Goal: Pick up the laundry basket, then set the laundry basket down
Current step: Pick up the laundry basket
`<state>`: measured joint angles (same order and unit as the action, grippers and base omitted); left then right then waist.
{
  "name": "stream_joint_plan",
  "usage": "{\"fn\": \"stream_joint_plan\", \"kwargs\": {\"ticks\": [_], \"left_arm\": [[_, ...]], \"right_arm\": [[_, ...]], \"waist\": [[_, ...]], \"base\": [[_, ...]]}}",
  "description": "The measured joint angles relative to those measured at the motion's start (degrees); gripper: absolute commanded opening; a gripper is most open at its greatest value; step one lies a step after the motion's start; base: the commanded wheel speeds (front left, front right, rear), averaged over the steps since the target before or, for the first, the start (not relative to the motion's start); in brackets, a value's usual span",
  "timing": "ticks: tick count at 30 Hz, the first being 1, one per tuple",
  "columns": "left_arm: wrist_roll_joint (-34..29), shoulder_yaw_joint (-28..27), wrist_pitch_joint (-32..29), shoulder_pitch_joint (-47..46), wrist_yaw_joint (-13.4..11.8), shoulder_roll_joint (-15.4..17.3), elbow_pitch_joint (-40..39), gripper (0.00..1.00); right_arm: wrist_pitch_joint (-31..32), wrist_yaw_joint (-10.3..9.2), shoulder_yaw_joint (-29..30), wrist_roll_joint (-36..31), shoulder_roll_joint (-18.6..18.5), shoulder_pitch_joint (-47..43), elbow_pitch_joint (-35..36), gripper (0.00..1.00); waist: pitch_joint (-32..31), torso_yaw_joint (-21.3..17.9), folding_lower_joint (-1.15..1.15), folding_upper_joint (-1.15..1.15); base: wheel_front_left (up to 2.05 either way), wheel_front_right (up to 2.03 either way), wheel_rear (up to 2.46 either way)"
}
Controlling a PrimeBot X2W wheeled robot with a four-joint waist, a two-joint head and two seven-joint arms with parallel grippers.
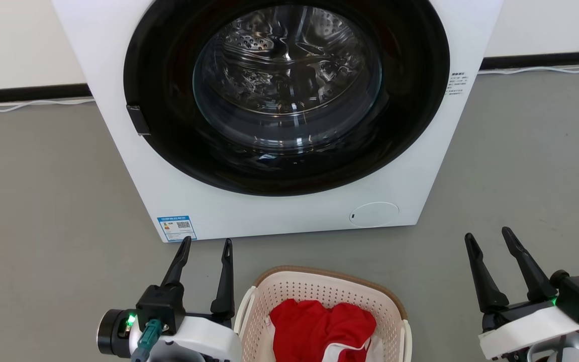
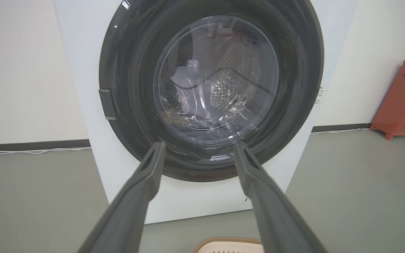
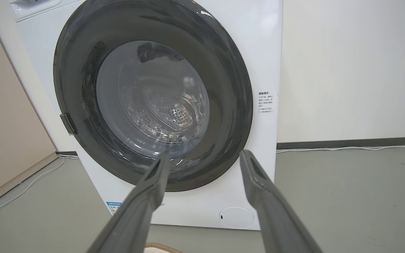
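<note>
Entry, one laundry basket [image 1: 314, 289]: cream perforated plastic with a brown rim, standing on the grey floor [image 1: 43, 201] at the lower centre of the head view, a red garment [image 1: 319, 327] heaped inside. Its near part is cut off by the bottom edge, so I cannot judge its long axis; its white loop handles sit on its left and right sides. Position relative to me: it lies between my two grippers, below and behind my fingertips, which point up the frame past it. My left gripper [image 1: 207, 242], lower left, has its jaws spread wide and empty; its wrist is just beside the basket's left handle, apparently not touching. My right gripper [image 1: 488, 234], lower right, is likewise spread wide and empty, and stands well apart from the right handle. Judgement: the left arm is nearer, and the right must close in sideways before a two-handed lift. Surroundings: a white washing machine [image 1: 118, 151] with a round dark door fills the upper centre, near the basket's far rim; pale wall, dark skirting and a white cable [image 1: 28, 104] run behind; floor flat and bare around the basket.
</note>
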<state>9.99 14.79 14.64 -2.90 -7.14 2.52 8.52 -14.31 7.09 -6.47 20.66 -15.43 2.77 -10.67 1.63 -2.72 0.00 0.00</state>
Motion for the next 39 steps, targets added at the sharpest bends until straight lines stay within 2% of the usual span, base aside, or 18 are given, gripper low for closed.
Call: {"fn": "stream_joint_plan", "kwargs": {"ticks": [12,21,39], "left_arm": [[0.13,0.41,0.0,-1.21,-1.13,0.02,0.1,1.0],[0.64,2.29,0.0,-5.38,-2.98,0.01,1.38,1.0],[4.57,1.81,0.01,-14.94,-4.45,-0.09,15.15,1.0]], "right_arm": [[0.0,0.0,-0.04,0.88,-0.78,1.05,0.14,1.0],[0.0,0.01,0.01,3.71,-2.7,3.52,0.8,1.0],[-0.01,0.03,-1.97,7.68,-5.82,9.01,2.83,1.0]], "waist": [[3.16,-0.14,0.0,0.0],[9.8,-0.54,0.0,0.0],[22.25,-2.08,0.0,0.0]], "base": [[0.0,0.0,0.0],[0.0,0.0,0.0],[0.0,0.0,0.0]]}}
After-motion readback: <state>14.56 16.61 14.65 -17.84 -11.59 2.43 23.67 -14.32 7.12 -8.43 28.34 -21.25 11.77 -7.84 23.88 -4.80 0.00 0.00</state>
